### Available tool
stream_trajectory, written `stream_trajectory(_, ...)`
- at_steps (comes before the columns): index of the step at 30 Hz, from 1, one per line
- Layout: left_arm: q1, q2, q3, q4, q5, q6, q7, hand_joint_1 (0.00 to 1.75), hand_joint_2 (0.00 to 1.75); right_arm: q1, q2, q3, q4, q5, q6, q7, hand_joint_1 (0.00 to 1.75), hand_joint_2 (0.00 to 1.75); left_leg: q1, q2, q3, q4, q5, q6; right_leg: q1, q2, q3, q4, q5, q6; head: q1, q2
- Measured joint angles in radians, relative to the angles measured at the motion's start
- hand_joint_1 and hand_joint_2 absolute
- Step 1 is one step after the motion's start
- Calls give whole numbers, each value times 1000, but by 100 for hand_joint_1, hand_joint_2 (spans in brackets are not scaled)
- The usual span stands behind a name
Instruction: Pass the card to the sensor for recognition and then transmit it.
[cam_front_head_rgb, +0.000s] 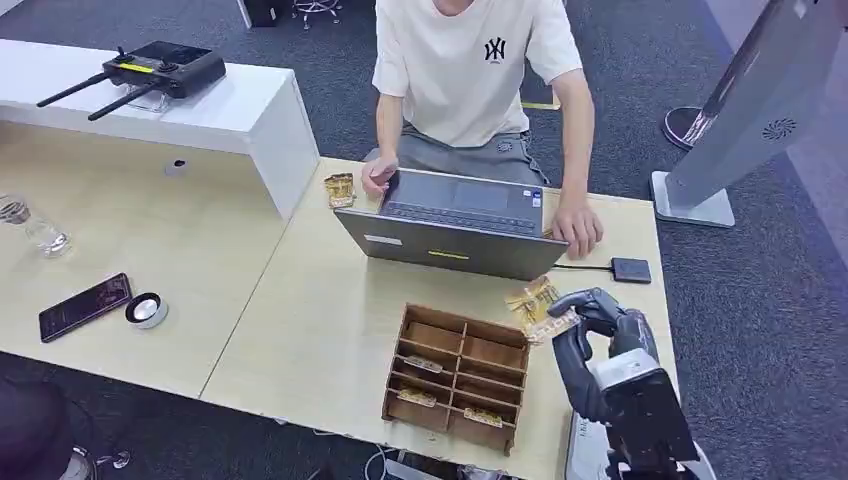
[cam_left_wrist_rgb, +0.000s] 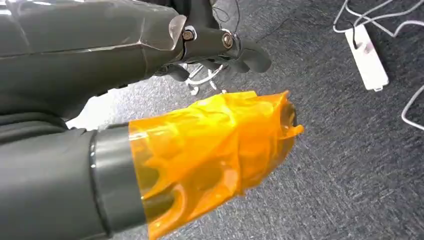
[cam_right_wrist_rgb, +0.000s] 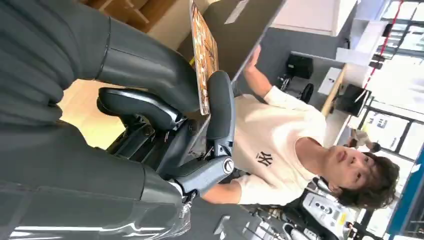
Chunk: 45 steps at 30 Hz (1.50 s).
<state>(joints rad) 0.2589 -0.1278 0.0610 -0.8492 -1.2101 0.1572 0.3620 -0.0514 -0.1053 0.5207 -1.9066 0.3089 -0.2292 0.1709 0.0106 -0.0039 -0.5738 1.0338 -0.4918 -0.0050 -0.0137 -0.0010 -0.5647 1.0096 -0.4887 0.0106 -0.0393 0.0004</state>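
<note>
Right hand (cam_front_head_rgb: 590, 335) pinches the card (cam_front_head_rgb: 535, 303) between thumb and fingers, above the tabletop's (cam_front_head_rgb: 320, 330) right edge. Card sits just beside the wooden organizer (cam_front_head_rgb: 458, 375). Left hand (cam_left_wrist_rgb: 210, 45): fingers curled, grip state unclear.

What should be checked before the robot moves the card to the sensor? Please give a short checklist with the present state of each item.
1. Card held by the right hand: ok, pinched between thumb and fingers.
2. Grip firmness: cannot tell.
3. Sensor, the small black box on the table, uncovered: ok.
4. Person's hand away from the sensor: not ok, it rests on the table close beside it.
5. Left hand away from the table: ok, over the floor.
</note>
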Motion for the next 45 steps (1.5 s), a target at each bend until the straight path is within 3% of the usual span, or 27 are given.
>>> stream_trajectory(9, -20, 1, -2, 17, -18, -10, 0, 0, 0, -102, 53, 1, 54, -37, 24, 59, 175, 175, 0, 0, 0, 0, 0, 0, 0, 0, 0, 0, 0, 0, 0, 0)
stream_trajectory(18, -40, 5, -29, 35, -23, -19, 22, 0, 0, -195, 94, -10, 143, 20, 34, 136, 175, 175, 0, 0, 0, 0, 0, 0, 0, 0, 0, 0, 0, 0, 0, 0)
stream_trajectory(28, -77, 12, -71, 84, -14, -5, 33, 0, 0, -327, 109, -36, 277, 26, 42, 176, 175, 175, 0, 0, 0, 0, 1, 0, 0, 0, 0, 0, 0, 0, 0, 0)
stream_trajectory(36, -92, 19, -94, 107, -8, 10, 36, 0, 0, -370, 121, -45, 341, 91, 18, 197, 173, 175, 0, 0, 0, 0, 1, 0, 0, 0, 0, 0, 0, 0, 0, 0)
stream_trajectory(37, -92, 20, -97, 109, -7, 11, 36, 0, 0, -371, 121, -45, 344, 103, 16, 198, 7, 175, 0, -1, 0, 0, 1, 0, 0, 0, 0, 0, 0, 0, 0, 0)
stream_trajectory(38, -92, 20, -100, 110, -5, 11, 38, 0, 0, -371, 122, -45, 346, 113, 16, 198, 0, 175, 0, -1, 0, 0, 1, 0, 0, 0, 0, 0, 0, 0, 0, 0)
stream_trajectory(45, -92, 21, -107, 110, 3, 13, 50, 0, 0, -363, 123, -46, 354, 182, 27, 201, 0, 175, 0, 0, 0, 0, 1, 0, 0, 0, 0, 0, 0, 0, 0, 0)
